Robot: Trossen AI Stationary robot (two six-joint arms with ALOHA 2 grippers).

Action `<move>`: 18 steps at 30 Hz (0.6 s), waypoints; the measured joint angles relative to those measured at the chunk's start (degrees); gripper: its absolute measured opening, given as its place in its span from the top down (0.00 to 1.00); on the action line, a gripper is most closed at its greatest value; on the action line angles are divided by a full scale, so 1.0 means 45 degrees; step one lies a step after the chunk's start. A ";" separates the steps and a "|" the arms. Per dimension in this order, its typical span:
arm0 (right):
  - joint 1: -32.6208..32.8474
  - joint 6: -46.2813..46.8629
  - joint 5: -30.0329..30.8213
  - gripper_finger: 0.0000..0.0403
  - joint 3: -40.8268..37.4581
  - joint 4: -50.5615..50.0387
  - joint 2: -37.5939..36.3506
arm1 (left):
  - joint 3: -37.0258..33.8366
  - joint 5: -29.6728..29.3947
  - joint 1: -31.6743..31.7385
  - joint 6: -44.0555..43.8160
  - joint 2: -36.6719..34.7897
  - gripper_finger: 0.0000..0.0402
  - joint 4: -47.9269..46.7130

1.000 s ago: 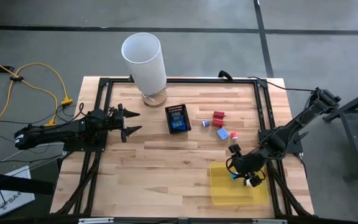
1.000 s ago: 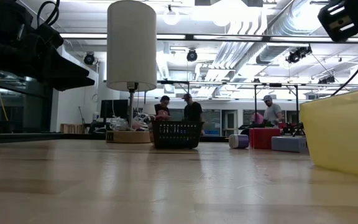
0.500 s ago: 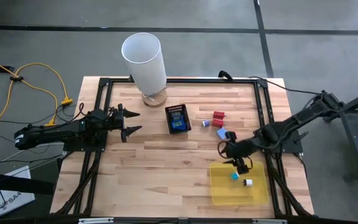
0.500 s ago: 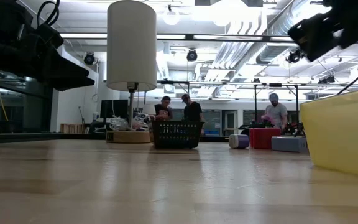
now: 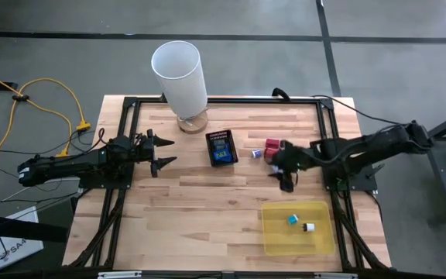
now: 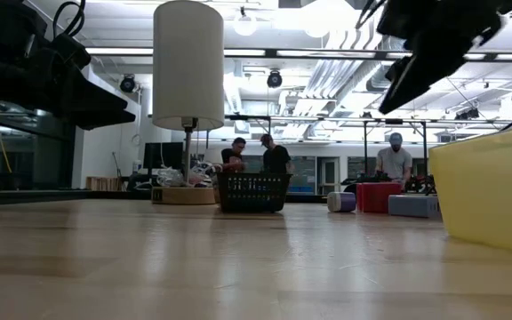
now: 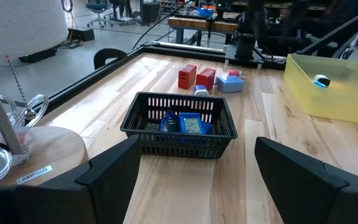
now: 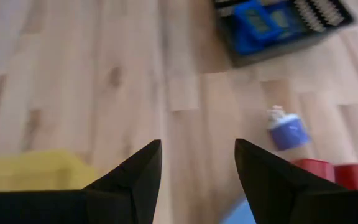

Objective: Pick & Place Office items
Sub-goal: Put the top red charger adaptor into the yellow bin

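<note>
Two red blocks (image 5: 272, 144), a small purple piece (image 5: 255, 154) and a pale blue block (image 7: 230, 83) lie on the wood to the right of the black mesh box (image 5: 221, 148), which holds blue pieces. A teal piece (image 5: 292, 219) and a white piece (image 5: 308, 227) lie in the yellow tray (image 5: 273, 236). My right gripper (image 5: 282, 169) hangs open above the table just near of the red blocks, touching nothing; in its wrist view (image 8: 197, 168) the purple piece (image 8: 288, 134) and red blocks (image 8: 316, 169) lie ahead. My left gripper (image 5: 163, 153) waits open at the table's left.
A white lamp (image 5: 180, 74) stands on a round wooden base near the far edge, left of the mesh box. A black frame (image 5: 130, 105) runs around the table. The mesh box lies between the two grippers. People stand in the room beyond the table.
My right gripper has swung from above the yellow tray toward the far edge and slightly left, ending over the spot near the red blocks. The teal and white pieces stay in the tray. The left arm has kept still.
</note>
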 joint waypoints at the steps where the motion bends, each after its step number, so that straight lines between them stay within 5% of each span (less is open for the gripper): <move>1: -0.0311 0.0027 0.0044 0.53 0.0000 -0.0004 0.0000 | 0.0000 0.0000 0.0005 0.0000 0.0000 0.23 -0.0004; 18: -0.4693 -0.0002 0.0051 0.53 0.0000 0.0001 0.0000 | 0.0000 0.0003 0.0001 -0.0001 -0.0001 0.23 0.0001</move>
